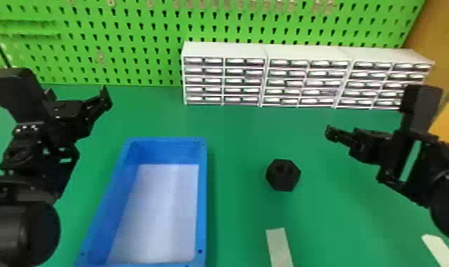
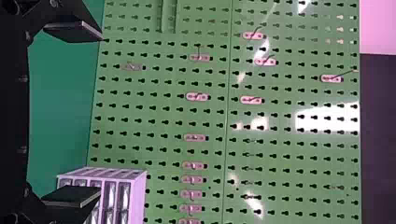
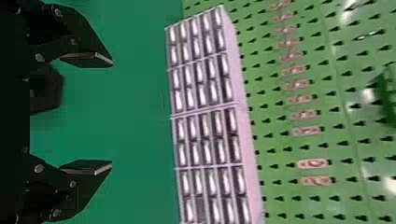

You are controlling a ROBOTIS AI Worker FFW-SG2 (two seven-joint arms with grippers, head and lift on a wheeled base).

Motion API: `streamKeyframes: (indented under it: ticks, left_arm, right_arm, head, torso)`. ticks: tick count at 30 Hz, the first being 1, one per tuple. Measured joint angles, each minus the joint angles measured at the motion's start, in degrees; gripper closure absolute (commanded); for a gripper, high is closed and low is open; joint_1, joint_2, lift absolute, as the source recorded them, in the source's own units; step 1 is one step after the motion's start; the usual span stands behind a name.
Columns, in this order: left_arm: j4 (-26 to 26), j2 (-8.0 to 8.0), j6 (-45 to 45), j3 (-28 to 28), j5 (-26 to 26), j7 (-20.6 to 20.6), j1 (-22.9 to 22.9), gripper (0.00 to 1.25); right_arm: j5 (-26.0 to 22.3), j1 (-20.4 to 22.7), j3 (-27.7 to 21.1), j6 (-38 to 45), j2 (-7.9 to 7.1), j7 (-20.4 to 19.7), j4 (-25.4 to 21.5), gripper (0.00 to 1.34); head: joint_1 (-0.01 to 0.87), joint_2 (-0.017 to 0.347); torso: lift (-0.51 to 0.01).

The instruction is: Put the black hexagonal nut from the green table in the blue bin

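The black hexagonal nut [image 1: 283, 175] lies on the green table [image 1: 241, 142], to the right of the blue bin [image 1: 203, 199]. In the head view my right gripper [image 1: 361, 142] is above the table, right of the nut and not touching it. Part of the nut [image 3: 49, 91] appears behind the right gripper [image 3: 111, 113] in its wrist view, where the two fingers stand wide apart with nothing held. On the far left, my left gripper [image 1: 78, 95] is raised beyond the bin's left side. The left wrist view has that gripper [image 2: 99, 114] open and unloaded too.
White drawer cabinets [image 1: 305, 80] line the back right of the table before a green pegboard [image 1: 120, 46]. Pale strips lie near the front, one [image 1: 279, 246] in front of the nut and another [image 1: 439, 250] at the right.
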Motion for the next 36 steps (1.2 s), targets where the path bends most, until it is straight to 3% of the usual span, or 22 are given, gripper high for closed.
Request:
streamKeyframes:
  ticks: [16, 24, 36]
  left_arm:
    - [0.0, 0.0, 0.0, 0.1, 0.0, 0.0, 0.0, 0.13]
    - [0.0, 0.0, 0.0, 0.1, 0.0, 0.0, 0.1, 0.13]
    - [0.0, 0.0, 0.0, -0.1, -0.1, 0.0, 0.0, 0.13]
  right_arm:
    - [6.5, -2.2, 2.2, 26.3, -1.59, 0.0, -5.8, 0.49]
    - [9.7, -3.1, 2.6, 27.8, -2.68, 0.0, -8.0, 0.49]
    - [10.6, -2.6, 2.9, 27.8, -2.34, 0.0, -8.8, 0.49]
  head:
    - [0.692, 0.008]
    - [0.692, 0.008]
    - [0.692, 0.008]
  torso:
    - [-0.097]
    - [-0.097]
    - [-0.097]
